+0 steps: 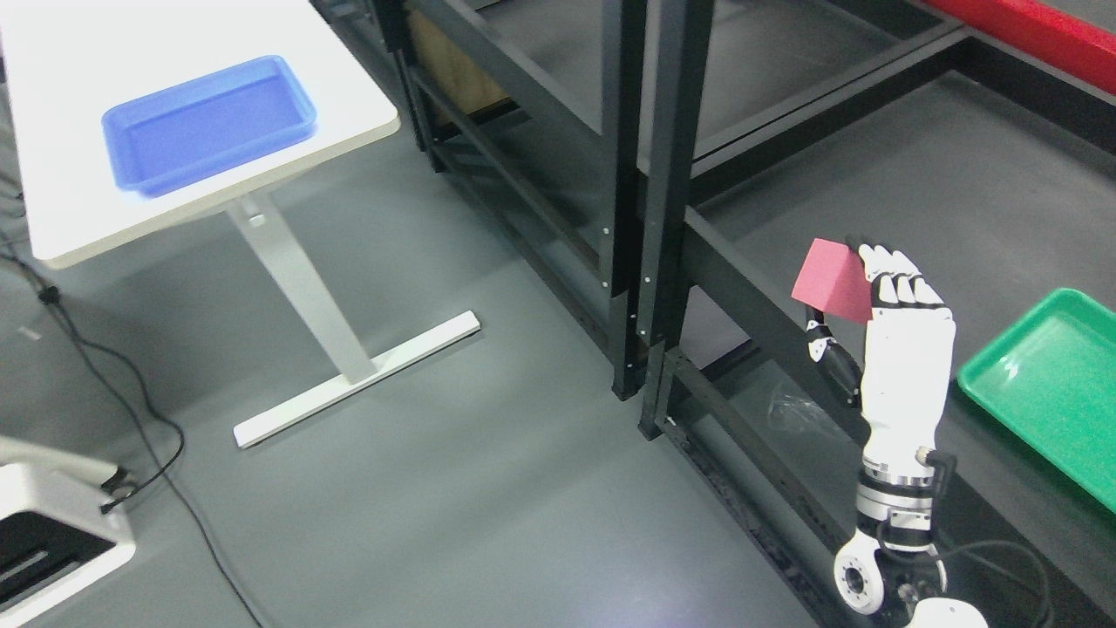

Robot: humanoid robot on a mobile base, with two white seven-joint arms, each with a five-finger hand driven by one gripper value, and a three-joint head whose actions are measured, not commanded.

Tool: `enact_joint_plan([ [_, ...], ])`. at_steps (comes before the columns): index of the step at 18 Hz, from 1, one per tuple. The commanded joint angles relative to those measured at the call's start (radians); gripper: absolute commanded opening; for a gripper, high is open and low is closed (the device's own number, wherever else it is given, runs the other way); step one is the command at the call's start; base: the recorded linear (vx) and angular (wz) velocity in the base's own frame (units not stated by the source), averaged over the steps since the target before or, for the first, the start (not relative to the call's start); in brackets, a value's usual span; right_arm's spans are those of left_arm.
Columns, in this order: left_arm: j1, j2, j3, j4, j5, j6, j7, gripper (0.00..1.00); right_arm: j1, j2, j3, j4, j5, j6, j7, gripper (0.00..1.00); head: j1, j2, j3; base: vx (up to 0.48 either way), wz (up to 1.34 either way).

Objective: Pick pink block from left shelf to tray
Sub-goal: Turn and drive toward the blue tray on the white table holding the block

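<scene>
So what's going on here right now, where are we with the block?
The right hand has the pink block pinched between fingers and thumb, held up in front of the dark shelf frame. The blue tray sits empty on the white table off to the left, and a green tray lies on the shelf to the right. The block isn't in either tray yet.

Right hand grips pink block; blue tray on white table.

Glossy blue plastic tray sits on a smooth white table; matt pink block; dark metal shelf frame; glossy green tray.
</scene>
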Motion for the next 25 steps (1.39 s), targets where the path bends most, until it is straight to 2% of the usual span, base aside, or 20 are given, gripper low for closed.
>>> enact_joint_plan([
  [1, -0.031, 0.017, 0.0, -0.017, 0.0, -0.001, 0.001, 1.0, -0.001, -0.017, -0.002, -0.002, 0.0, 0.001, -0.012, 0.03, 0.0, 0.0, 0.0, -0.137, 0.59],
  [12, -0.031, 0.017, 0.0, -0.017, 0.0, -0.001, 0.001, 1.0, -0.003, -0.017, 0.003, -0.002, -0.015, -0.001, -0.028, 0.03, 0.0, 0.0, 0.0, -0.041, 0.7],
  [25, -0.029, 0.017, 0.0, -0.017, 0.0, -0.001, 0.001, 1.0, 0.004, -0.017, 0.004, -0.003, -0.02, 0.001, -0.029, 0.03, 0.0, 0.0, 0.0, 0.158, 0.4],
])
